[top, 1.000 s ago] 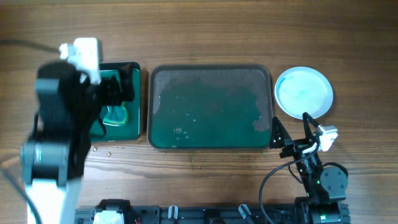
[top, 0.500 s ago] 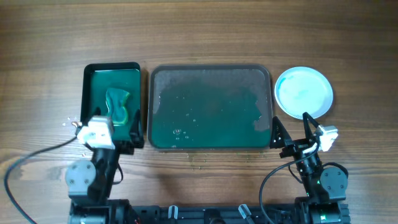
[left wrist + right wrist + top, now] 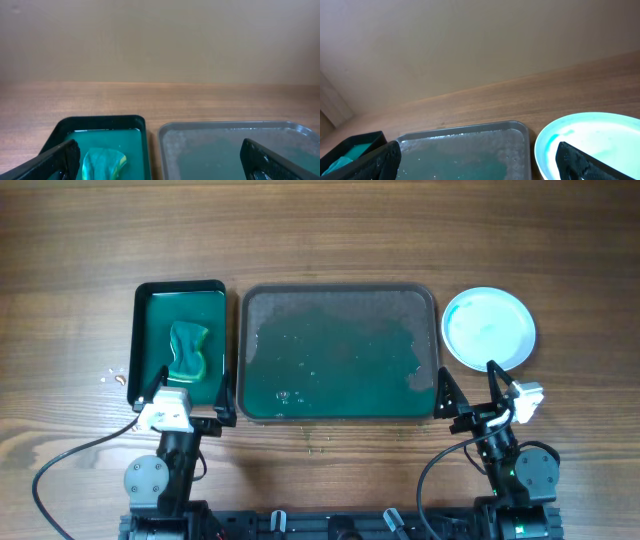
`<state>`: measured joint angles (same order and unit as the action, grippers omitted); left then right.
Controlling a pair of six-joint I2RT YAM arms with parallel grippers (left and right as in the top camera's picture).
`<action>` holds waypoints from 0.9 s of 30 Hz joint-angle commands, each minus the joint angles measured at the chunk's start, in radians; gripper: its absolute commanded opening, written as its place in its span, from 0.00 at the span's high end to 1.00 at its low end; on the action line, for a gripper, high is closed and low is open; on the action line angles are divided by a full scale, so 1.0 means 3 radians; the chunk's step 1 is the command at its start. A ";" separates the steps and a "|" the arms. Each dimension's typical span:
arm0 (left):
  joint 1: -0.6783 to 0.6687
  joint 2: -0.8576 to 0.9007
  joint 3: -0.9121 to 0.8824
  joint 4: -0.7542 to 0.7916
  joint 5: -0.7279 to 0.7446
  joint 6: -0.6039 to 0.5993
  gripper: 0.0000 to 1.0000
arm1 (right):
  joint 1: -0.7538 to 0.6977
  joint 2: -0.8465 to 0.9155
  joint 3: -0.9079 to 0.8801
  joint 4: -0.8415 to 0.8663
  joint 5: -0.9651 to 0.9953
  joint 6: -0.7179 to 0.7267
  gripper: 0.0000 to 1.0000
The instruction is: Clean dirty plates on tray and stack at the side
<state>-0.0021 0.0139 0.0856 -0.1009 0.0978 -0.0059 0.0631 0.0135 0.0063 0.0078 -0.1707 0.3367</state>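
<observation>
Left arm was over the small tray [image 3: 180,284] a second ago, covering part of the sponge [image 3: 187,350]; it has since pulled back to the near edge of the desk [image 3: 330,230], mirroring the right arm, which did not move; sponge left lying in the small tray.

Left end effector [image 3: 188,380] spread wide, nothing held; left wrist view agreed, both fingers far apart with only trays between them; right end effector [image 3: 466,375] likewise wide open and empty.

Tray [image 3: 338,288] carried no plates, only a wet green film and droplets; plates [image 3: 489,328] sat on the desk just right of the tray, well apart from the sponge; top face white with a faint teal tint; from above I could not count how many were stacked; right wrist view showed only the top one [image 3: 592,145] beside the tray rim [image 3: 465,131].

Judgement: sponge dropped plus both arms parked reads as task done or nearly so; nothing left on the tray to clean.

Desk was wood grain; small specks left of the small tray and a few drops in front of the tray; plain beige wall behind.
</observation>
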 commanded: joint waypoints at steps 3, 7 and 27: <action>0.0023 -0.0037 -0.0267 0.0248 -0.0094 -0.0029 0.00 | 0.0020 -0.0029 -0.0004 0.0010 0.0060 0.0023 0.00; 0.0023 -0.0037 -0.0267 0.0098 -0.0106 -0.0006 0.00 | 0.0020 -0.0029 -0.0004 0.0011 0.0060 0.0024 0.00; 0.0023 -0.0037 -0.0267 0.0098 -0.0106 -0.0006 0.00 | 0.0020 -0.0029 -0.0004 0.0010 0.0060 0.0023 0.00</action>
<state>-0.0021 0.0132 0.0128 -0.0696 0.0765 -0.0059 0.0631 0.0135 0.0063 0.0078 -0.1703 0.3367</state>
